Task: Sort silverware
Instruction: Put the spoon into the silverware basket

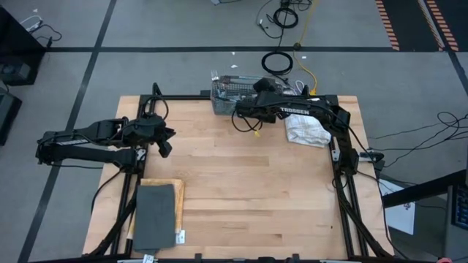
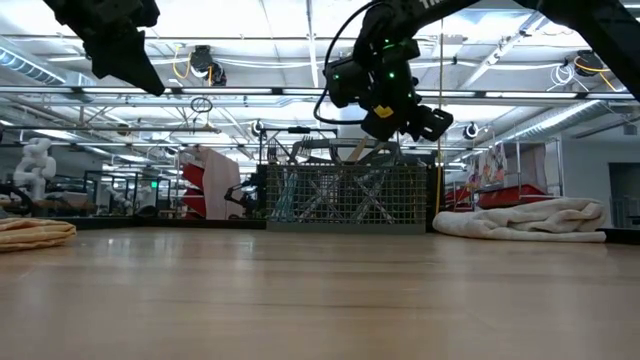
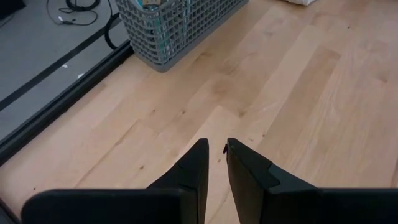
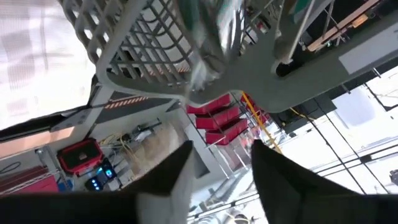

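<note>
The grey mesh caddy (image 1: 235,93) stands at the table's far edge. Blue-and-white handled silverware (image 3: 163,25) stands inside it, and some ends (image 2: 350,150) stick up above the rim. In the right wrist view the silverware (image 4: 205,59) is blurred. My right gripper (image 4: 217,155) is open and hovers above the caddy's right end (image 2: 400,118), touching nothing. My left gripper (image 3: 216,149) waits over bare wood near the table's left side (image 1: 164,142), its fingers almost together.
A crumpled white cloth (image 1: 307,131) lies right of the caddy. A dark grey pad (image 1: 155,215) lies on a tan cloth (image 1: 178,191) at the near left. Bare wood (image 1: 248,190) fills the middle of the table.
</note>
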You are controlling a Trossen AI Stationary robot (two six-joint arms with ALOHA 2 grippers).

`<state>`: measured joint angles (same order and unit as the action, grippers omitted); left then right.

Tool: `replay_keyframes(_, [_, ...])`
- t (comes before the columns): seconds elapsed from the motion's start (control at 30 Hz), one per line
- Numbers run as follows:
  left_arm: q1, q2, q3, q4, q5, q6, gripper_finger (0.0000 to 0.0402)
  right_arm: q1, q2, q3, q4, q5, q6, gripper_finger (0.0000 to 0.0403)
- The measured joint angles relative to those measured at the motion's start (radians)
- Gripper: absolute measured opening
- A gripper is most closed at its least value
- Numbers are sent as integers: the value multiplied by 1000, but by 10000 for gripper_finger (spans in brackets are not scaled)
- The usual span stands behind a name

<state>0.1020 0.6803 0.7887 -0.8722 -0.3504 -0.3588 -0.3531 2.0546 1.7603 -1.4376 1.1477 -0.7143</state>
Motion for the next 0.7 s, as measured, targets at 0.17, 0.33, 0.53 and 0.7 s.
replay_keyframes(0.17, [0, 0, 0, 0, -1, 0, 63, 1, -3, 0, -10, 41, 32, 189])
replay_keyframes(0.33, [0, 0, 0, 0, -2, 1, 63, 2, -15, 0, -33, 46, 70, 204])
replay_keyframes(0.53, [0, 0, 0, 0, -2, 2, 63, 2, -28, 0, -74, -3, 187, 197])
replay_keyframes(0.7, [0, 0, 0, -1, -3, 6, 63, 1, -133, 15, -130, -282, 501, 197])
